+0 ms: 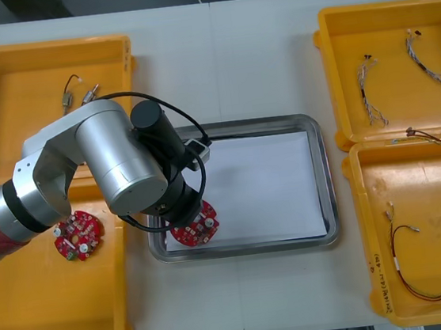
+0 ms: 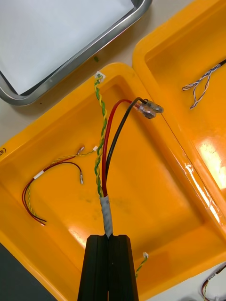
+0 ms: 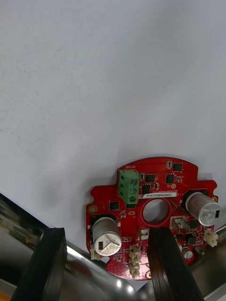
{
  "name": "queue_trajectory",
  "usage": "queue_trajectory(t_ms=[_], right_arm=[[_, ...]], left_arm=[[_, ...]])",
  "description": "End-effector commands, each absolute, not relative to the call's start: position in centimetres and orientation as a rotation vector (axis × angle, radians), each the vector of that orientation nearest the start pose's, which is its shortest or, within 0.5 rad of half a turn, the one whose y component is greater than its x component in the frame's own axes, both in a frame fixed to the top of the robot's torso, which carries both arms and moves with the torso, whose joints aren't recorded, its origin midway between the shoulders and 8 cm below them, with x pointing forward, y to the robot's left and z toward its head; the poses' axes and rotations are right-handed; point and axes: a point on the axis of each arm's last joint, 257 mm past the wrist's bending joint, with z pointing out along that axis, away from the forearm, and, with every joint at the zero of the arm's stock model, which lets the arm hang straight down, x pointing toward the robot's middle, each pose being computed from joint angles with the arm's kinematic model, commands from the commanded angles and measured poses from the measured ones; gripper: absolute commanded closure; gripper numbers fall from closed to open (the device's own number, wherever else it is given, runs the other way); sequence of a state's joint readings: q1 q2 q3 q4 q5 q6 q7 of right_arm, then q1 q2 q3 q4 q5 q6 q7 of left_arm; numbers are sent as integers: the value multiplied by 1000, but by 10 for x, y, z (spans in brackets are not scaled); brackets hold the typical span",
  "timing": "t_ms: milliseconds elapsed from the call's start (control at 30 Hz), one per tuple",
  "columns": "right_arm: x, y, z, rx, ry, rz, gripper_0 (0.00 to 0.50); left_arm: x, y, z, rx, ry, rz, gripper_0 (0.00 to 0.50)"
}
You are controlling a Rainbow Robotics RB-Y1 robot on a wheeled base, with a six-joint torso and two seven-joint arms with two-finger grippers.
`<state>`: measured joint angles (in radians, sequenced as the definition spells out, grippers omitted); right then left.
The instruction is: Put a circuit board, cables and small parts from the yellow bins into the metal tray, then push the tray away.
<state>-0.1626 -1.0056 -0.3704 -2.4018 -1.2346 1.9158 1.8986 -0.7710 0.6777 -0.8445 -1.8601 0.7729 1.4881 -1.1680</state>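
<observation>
L tool (image 3: pixel 106 233) spread open over circuit board (image 3: pixel 153 211), flat in metal tray (image 1: pixel 328 184) near-left corner; R tool (image 2: pixel 108 240) clamped on cable (image 2: pixel 107 211) at taped end, above yellow bin (image 2: pixel 155 188); cable prob. limp, light; taped stub = best hold.

— Where's the left arm?
— The left arm (image 1: pixel 116 157) reaches from the frame's left edge to lower centre, wrist bent down. The left gripper (image 3: pixel 107 235) has its fingers spread wide.
— And the right?
— The right gripper (image 2: pixel 108 240) has its fingers pinched together on a cable (image 2: pixel 107 207).
</observation>
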Motion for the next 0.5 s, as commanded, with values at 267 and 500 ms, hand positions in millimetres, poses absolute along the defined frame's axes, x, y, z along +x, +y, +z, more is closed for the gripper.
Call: queue_trajectory(t_ms=[267,500], right_arm=[[332,-316,-95,-1316,2321,-244,500],[331,-316,-95,-1317,2322,-242,500]], left_arm=[[439,81,-238,815,2600,-47,0],[443,95,-195,755,2640,-52,0]])
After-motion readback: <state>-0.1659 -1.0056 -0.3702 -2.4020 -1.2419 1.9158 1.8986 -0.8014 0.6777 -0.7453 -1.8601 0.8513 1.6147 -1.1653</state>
